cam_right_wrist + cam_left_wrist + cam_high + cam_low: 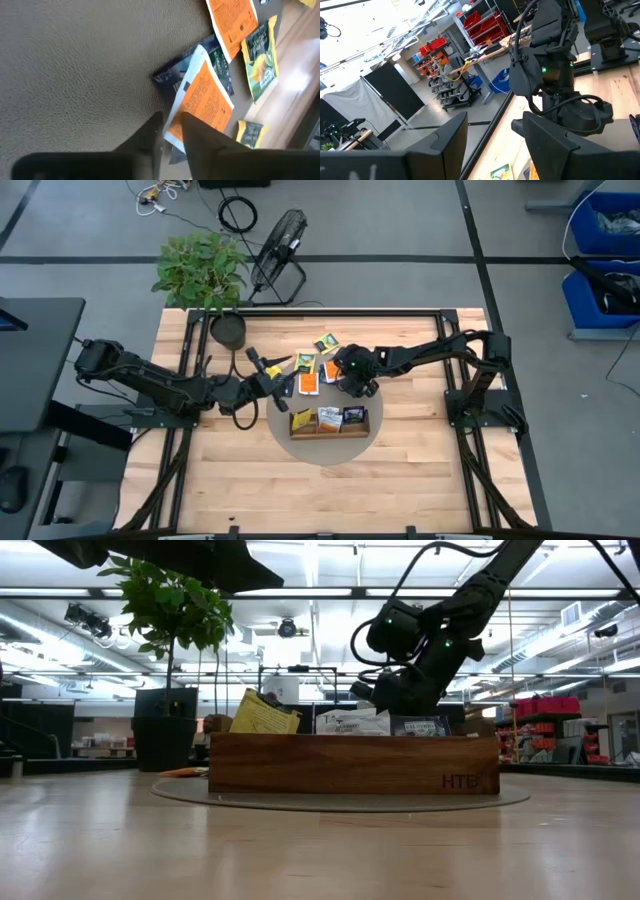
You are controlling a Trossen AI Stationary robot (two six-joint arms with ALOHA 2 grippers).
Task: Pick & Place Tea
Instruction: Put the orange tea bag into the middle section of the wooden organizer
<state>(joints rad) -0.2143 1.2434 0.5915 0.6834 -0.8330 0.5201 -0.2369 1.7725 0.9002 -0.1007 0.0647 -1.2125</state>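
Observation:
Loose tea packets lie on a round grey mat (325, 452) behind the wooden tray (328, 432): orange (232, 22), green-yellow (260, 60), small yellow (250, 132) and dark blue (217, 60). The tray holds a yellow (262, 715), a white (352, 722) and a dark packet (354, 416), all standing on edge. My right gripper (171, 119) slants down onto an orange tea packet (202, 100) that lies partly over the dark blue one. My left gripper (495, 150) hovers open and level to the left of the packets, pointing toward the right arm (545, 65). My right gripper pinches the orange packet's near edge (175, 131) between its two fingers, close to a corner. The fingers (150, 135) come slanting down from above. The rest of the packet lies flat over the dark blue packet and the mat.
A potted plant (200, 268) and a small black fan (278, 242) stand at the far-left edge, with the plant's dark round pot (228, 331) on the table. The near half of the wooden table (330, 490) is bare wood.

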